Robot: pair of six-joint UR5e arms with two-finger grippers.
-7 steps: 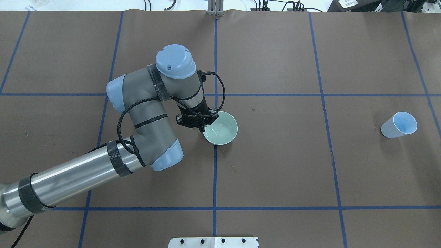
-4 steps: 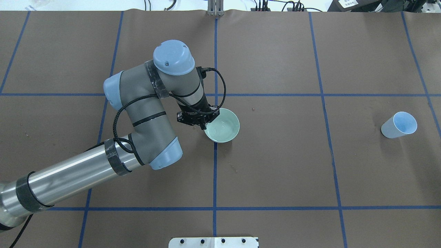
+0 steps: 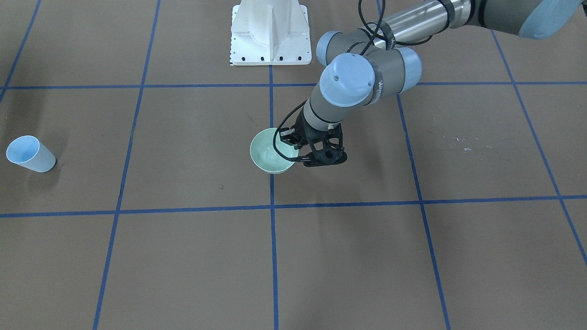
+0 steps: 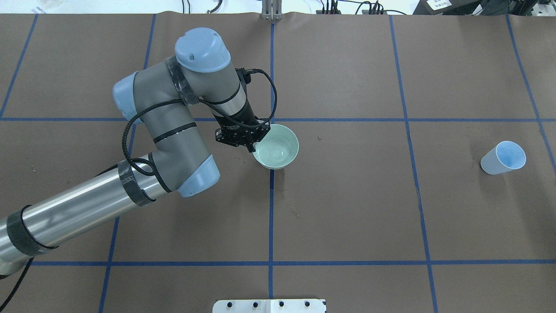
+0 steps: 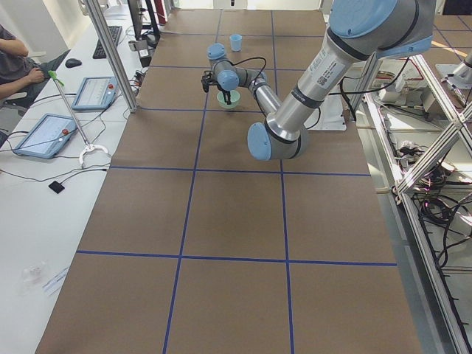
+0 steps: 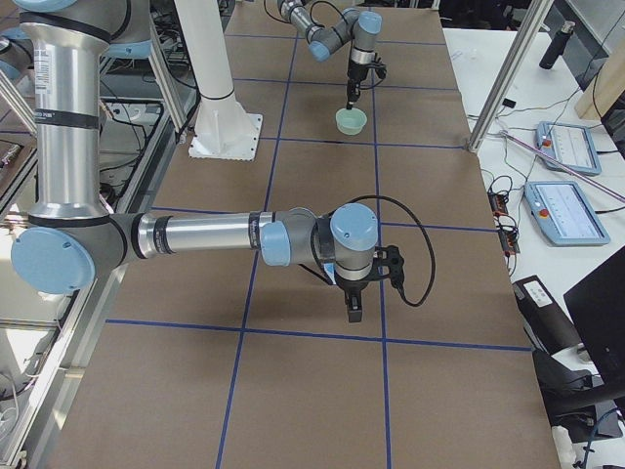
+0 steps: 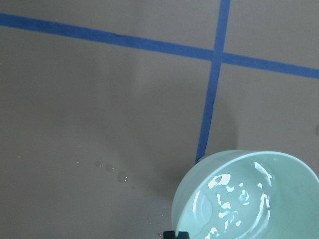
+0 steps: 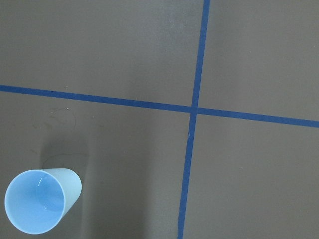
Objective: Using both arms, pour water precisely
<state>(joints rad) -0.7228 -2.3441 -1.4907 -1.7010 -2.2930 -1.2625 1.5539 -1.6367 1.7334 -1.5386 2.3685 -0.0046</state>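
Observation:
My left gripper point(image 4: 252, 147) is shut on the near-left rim of a pale green bowl point(image 4: 278, 150) and holds it above the brown table by the centre tape line. The front view shows the bowl point(image 3: 270, 152) and gripper point(image 3: 297, 155) too. In the left wrist view the water point(image 7: 232, 204) shows as white glints inside the bowl point(image 7: 249, 196). A pale blue cup point(image 4: 503, 157) stands empty at the far right; the right wrist view looks down on it point(image 8: 41, 200). My right gripper point(image 6: 352, 311) shows only in the exterior right view; I cannot tell whether it is open or shut.
Blue tape lines point(image 4: 271, 217) divide the brown table cover. A few water drops point(image 7: 121, 177) and a damp patch point(image 4: 281, 176) lie on the cover near the bowl. The white pedestal point(image 3: 269, 32) stands at the robot's edge. Operator tablets point(image 5: 92, 92) lie beyond the table's far side.
My left arm has moved the bowl away from the robot and a little to the left, still gripping its rim. The cup has not moved.

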